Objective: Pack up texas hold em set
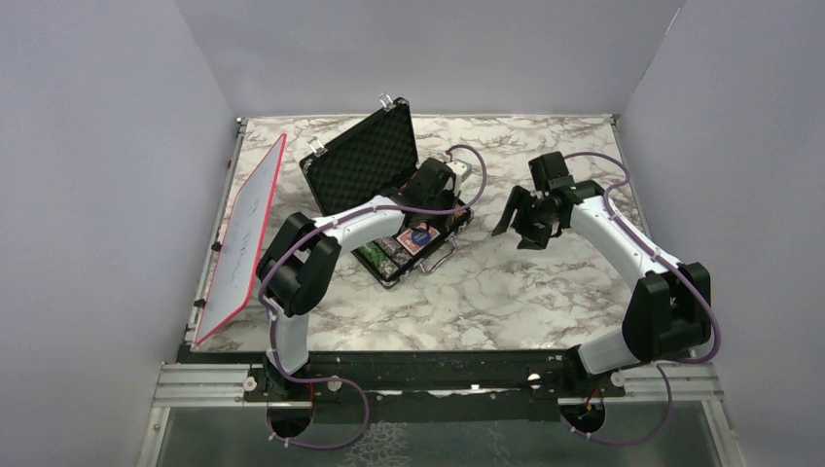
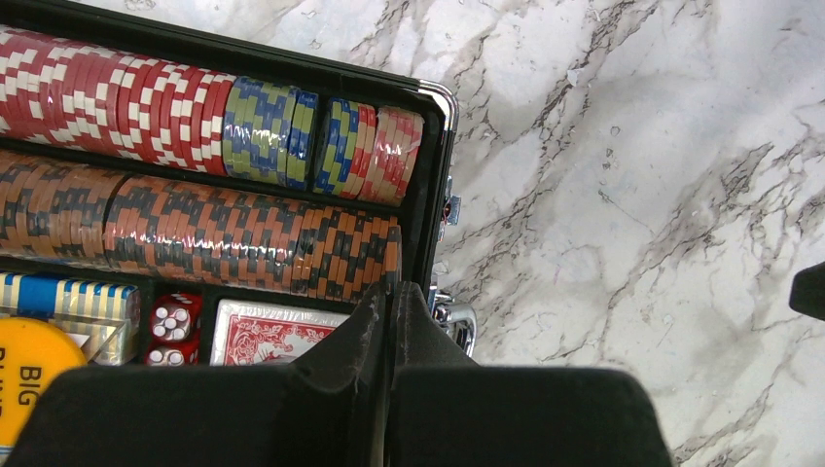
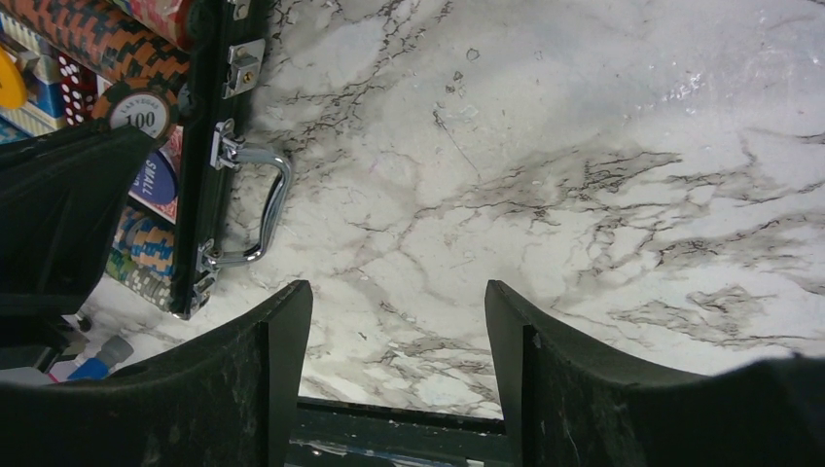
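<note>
The open briefcase lay left of centre, long axis near-left to far-right, lid raised. Over its handle edge the left fingers were pinched shut on an orange-and-black poker chip; the right fingers gaped wide over bare table to its right.

Left gripper clamped tight, right gripper — spread wide

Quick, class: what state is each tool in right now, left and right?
Left tool: closed on an orange-and-black poker chip.
Right tool: open and empty, over the marble table.
</note>
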{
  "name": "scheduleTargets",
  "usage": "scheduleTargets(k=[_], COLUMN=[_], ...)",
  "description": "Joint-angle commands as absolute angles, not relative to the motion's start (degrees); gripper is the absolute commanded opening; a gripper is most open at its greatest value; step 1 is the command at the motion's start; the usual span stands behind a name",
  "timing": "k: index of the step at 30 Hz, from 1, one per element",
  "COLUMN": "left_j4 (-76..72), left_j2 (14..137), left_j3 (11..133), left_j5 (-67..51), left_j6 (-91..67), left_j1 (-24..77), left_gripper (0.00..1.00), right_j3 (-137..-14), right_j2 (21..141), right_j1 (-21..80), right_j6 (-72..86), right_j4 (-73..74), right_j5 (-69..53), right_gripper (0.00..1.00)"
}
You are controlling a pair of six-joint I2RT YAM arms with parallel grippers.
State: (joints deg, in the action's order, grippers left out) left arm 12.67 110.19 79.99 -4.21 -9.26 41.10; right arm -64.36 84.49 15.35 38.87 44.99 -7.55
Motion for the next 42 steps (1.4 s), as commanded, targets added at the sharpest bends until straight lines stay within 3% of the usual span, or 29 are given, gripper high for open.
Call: scheduleTargets(k=[1, 9, 12, 14, 17, 19, 22, 27, 31, 33, 40, 42], left_j4=[13.71, 13.46, 13.34, 13.31, 13.31, 12.91, 11.91, 12.03, 13.13, 14.04, 18.65, 19.49], left_j2=[110.81, 112.3, 112.41, 112.41, 111.82, 110.98, 109.83, 109.5, 107.1, 105.47, 101.77, 101.27], left_j3=[82.09, 81.49, 81.38, 81.53, 81.91, 81.84, 81.33, 82.35, 85.34, 87.88, 96.28, 98.06], left_j5=[-2.58, -4.99, -3.08, -1.83, -0.81, -1.35, -3.32, -4.79, -3.31, -1.68, 12.55, 16.62], left_j6=[-9.8, -4.66, -1.67, -0.15, 0.71, 0.85, 0.49, -1.53, -2.05, -1.25, 6.28, 8.79], left_j1=[40.41, 40.51, 40.84, 40.95, 40.96, 40.91, 40.96, 40.72, 40.1, 39.72, 38.48, 37.92], left_gripper=[0.0, 0.0, 0.05, 0.14, 0.46, 0.57, 0.58, 0.47, 0.49, 0.55, 0.94, 0.99], right_j3=[-63.49, -63.12, -62.81, -62.69, -62.64, -62.62, -62.56, -62.56, -62.75, -62.81, -63.65, -63.78], right_j2=[84.62, 84.9, 84.99, 85.02, 85.14, 85.16, 85.13, 85.41, 85.39, 85.31, 85.65, 85.69], right_j1=[15.38, 15.38, 15.38, 15.38, 15.38, 15.38, 15.38, 15.38, 15.38, 15.38, 15.38, 15.38], right_j6=[38.32, 37.94, 37.88, 37.78, 37.7, 37.71, 37.71, 37.71, 37.45, 37.36, 36.94, 36.63], right_j4=[44.49, 44.03, 43.82, 43.86, 43.86, 43.85, 43.85, 43.77, 43.77, 43.68, 43.42, 43.32], right_j5=[-7.29, -7.78, -7.91, -7.91, -7.91, -7.91, -7.82, -7.93, -7.83, -7.82, -8.51, -8.69], right_gripper=[0.68, 0.68, 0.67, 0.68, 0.67, 0.68, 0.67, 0.67, 0.67, 0.67, 0.67, 0.67])
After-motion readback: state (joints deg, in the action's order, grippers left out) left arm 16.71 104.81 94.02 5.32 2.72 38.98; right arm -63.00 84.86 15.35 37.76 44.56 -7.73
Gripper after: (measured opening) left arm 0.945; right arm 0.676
